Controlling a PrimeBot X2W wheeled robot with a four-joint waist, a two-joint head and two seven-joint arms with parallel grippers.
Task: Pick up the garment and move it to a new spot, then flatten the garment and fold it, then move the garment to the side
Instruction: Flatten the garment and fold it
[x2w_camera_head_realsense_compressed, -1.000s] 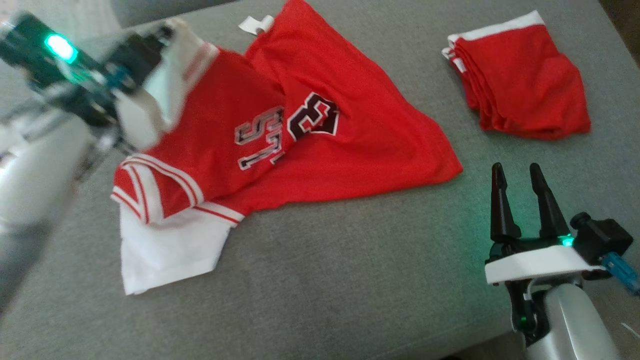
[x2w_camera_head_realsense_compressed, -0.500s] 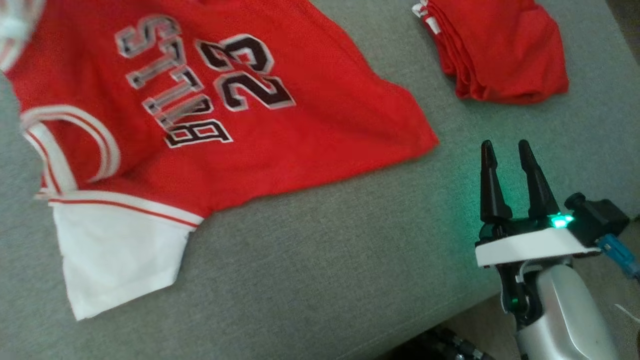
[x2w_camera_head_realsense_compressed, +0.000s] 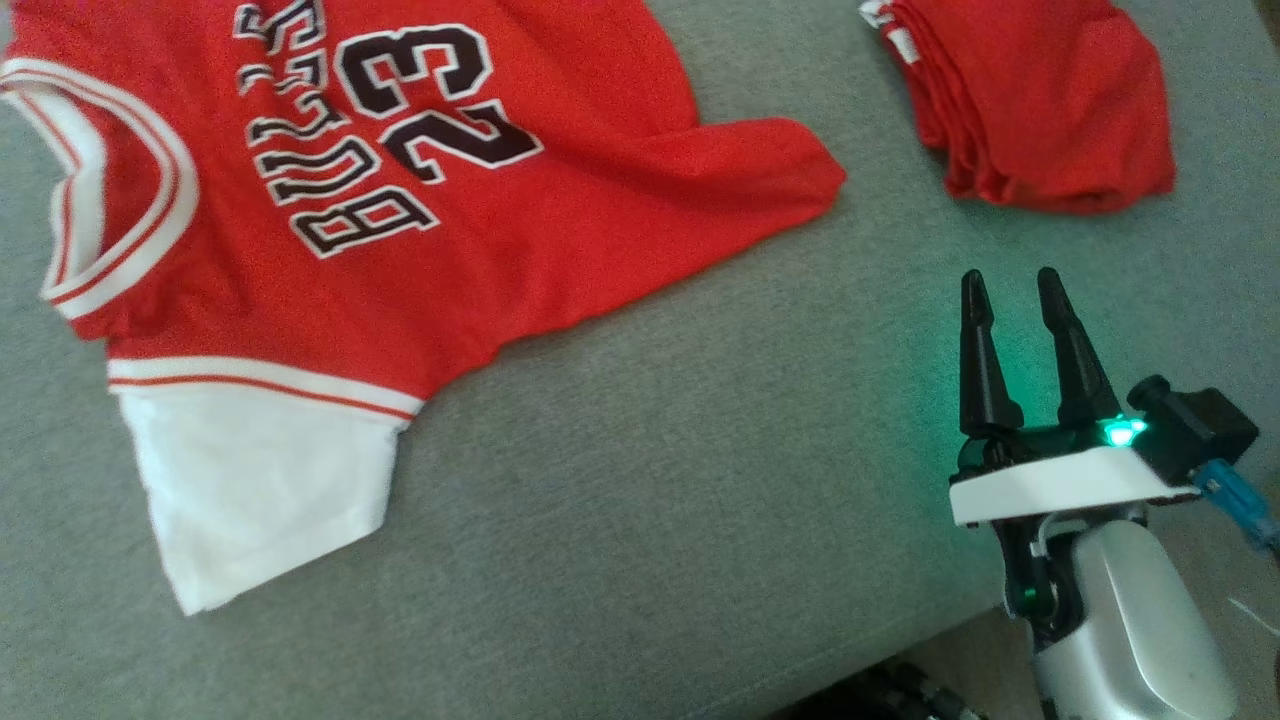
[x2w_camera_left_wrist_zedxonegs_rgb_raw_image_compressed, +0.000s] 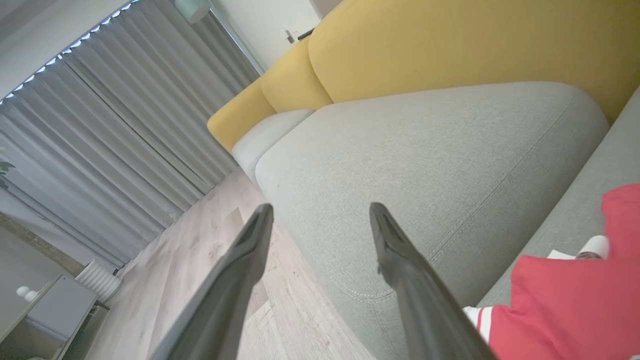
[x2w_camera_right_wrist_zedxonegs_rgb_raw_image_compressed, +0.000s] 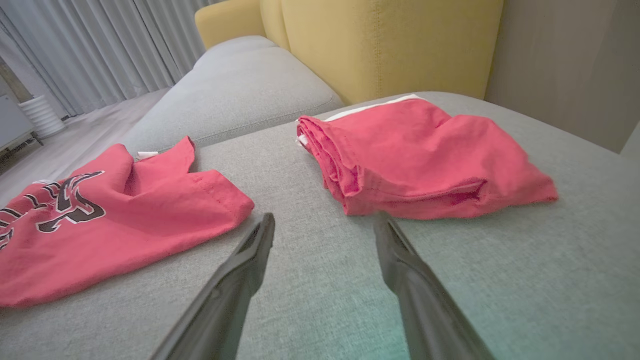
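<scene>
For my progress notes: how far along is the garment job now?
Looks done: relocating; the jersey lies spread on the grey cushion. In hand: flattening, since its hem corner is rumpled; left end effector and right end effector are open, empty. Left: folding, moving aside.

Far to the left of the right gripper (x2w_camera_head_realsense_compressed: 1008, 278), the red jersey (x2w_camera_head_realsense_compressed: 560, 220) is cut by the top and left edges of the head view, so part of its lettering is lost. Ahead of this gripper, the folded red garment (x2w_camera_head_realsense_compressed: 1040, 110) is cut by the top edge. Left of this gripper's forearm (x2w_camera_head_realsense_compressed: 1140, 620), a dark thing (x2w_camera_head_realsense_compressed: 900, 695) at the bottom edge is too blurred to name. Right of the left gripper (x2w_camera_left_wrist_zedxonegs_rgb_raw_image_compressed: 320, 207), the jersey runs out of the frame, and a small white piece (x2w_camera_left_wrist_zedxonegs_rgb_raw_image_compressed: 595, 246) on it is too small to tell.
</scene>
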